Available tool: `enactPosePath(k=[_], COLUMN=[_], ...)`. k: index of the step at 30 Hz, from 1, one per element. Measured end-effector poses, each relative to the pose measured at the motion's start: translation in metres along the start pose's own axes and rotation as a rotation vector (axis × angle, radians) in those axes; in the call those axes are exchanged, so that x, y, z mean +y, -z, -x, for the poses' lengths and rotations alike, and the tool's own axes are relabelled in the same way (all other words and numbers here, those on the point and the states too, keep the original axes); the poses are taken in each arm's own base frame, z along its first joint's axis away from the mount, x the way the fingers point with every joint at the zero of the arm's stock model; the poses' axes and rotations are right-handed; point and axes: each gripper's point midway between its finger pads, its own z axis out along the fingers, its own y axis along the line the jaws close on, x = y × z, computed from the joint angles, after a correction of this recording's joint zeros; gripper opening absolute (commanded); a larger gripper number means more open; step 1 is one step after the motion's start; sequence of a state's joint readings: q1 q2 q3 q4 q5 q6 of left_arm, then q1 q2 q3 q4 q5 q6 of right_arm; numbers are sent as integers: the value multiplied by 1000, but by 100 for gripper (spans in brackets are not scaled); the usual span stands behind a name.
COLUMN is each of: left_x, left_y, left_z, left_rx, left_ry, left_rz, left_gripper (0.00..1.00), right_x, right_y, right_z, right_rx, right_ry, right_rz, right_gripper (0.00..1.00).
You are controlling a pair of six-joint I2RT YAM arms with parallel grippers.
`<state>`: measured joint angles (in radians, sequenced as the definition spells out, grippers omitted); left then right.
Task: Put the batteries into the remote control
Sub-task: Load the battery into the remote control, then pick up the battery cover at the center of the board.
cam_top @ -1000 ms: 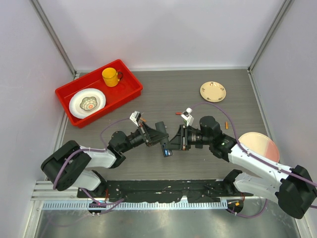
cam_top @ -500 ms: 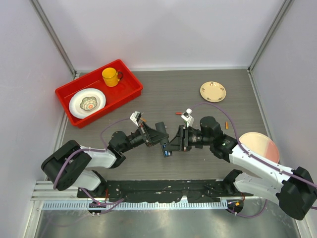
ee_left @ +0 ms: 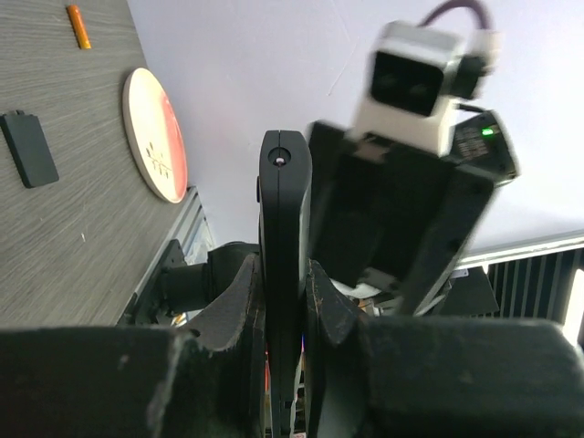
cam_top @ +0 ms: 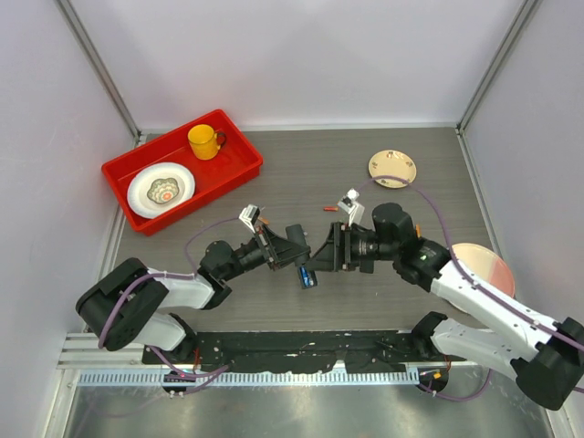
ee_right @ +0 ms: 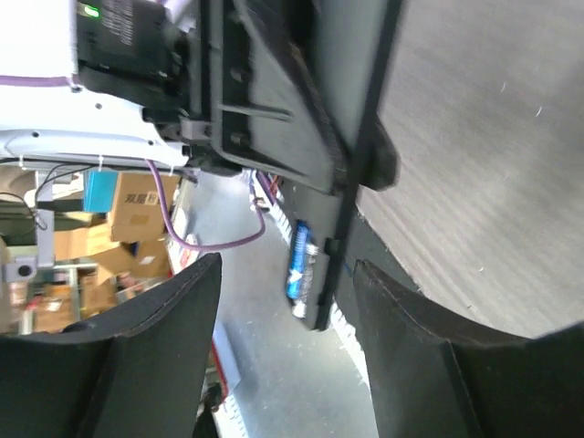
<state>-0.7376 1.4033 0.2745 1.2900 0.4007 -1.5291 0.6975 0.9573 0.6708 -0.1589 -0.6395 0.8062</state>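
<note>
My left gripper (cam_top: pixel 297 248) is shut on the remote control (ee_left: pixel 284 210), a slim black bar held edge-up above the table. A purple-blue battery (ee_right: pixel 299 260) lies in the open compartment at the remote's lower end (cam_top: pixel 307 274). My right gripper (ee_right: pixel 287 274) is open, with its fingers on either side of that end and apart from it; in the top view the right gripper (cam_top: pixel 326 258) faces the left one. A red battery (cam_top: pixel 328 209) and an orange battery (ee_left: pixel 78 26) lie loose on the table.
A small black square piece (ee_left: pixel 27 148) lies on the table near a pink plate (cam_top: pixel 479 269). A red tray (cam_top: pixel 245 167) at the back left holds a yellow mug (cam_top: pixel 204 140) and a white plate (cam_top: pixel 161 190). A cream saucer (cam_top: pixel 392 168) sits at the back right.
My right gripper has opened and drawn back a little to the right of the remote. The purple-blue battery stays in the compartment. The left gripper has not moved.
</note>
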Motion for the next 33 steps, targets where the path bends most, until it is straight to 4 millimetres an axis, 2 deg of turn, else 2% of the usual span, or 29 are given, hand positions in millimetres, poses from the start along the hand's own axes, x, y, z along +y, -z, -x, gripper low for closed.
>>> enactPosePath(k=[4, 5, 7, 9, 13, 16, 18, 22, 33], left_x=[2, 3, 5, 10, 21, 24, 21, 8, -20], left_y=[2, 2, 4, 7, 16, 23, 27, 31, 40], left_z=[8, 12, 17, 18, 14, 10, 9, 7, 4], left_rx=[-17, -27, -40, -47, -46, -45, -45, -48, -56], left_ry=[-23, -29, -39, -52, -61, -66, -81, -111, -199], left_rz=[3, 5, 11, 24, 53, 59, 51, 12, -75], left_gripper=[0, 0, 0, 0, 0, 0, 0, 0, 0], right_x=[22, 24, 13, -18, -102, -169, -191, -211, -244], right_y=[21, 30, 43, 53, 61, 68, 76, 83, 67], right_z=[37, 54, 76, 88, 73, 40, 25, 17, 16], right_rx=[-109, -177, -273, -336, -284, -157, -102, -63, -20], right_ry=[120, 148, 145, 112, 37, -7, -25, -47, -83], right_rz=[-89, -158, -292, -475, -834, -1073, -1157, -1227, -1207], right_gripper=[65, 64, 61, 61, 64, 67, 69, 70, 65])
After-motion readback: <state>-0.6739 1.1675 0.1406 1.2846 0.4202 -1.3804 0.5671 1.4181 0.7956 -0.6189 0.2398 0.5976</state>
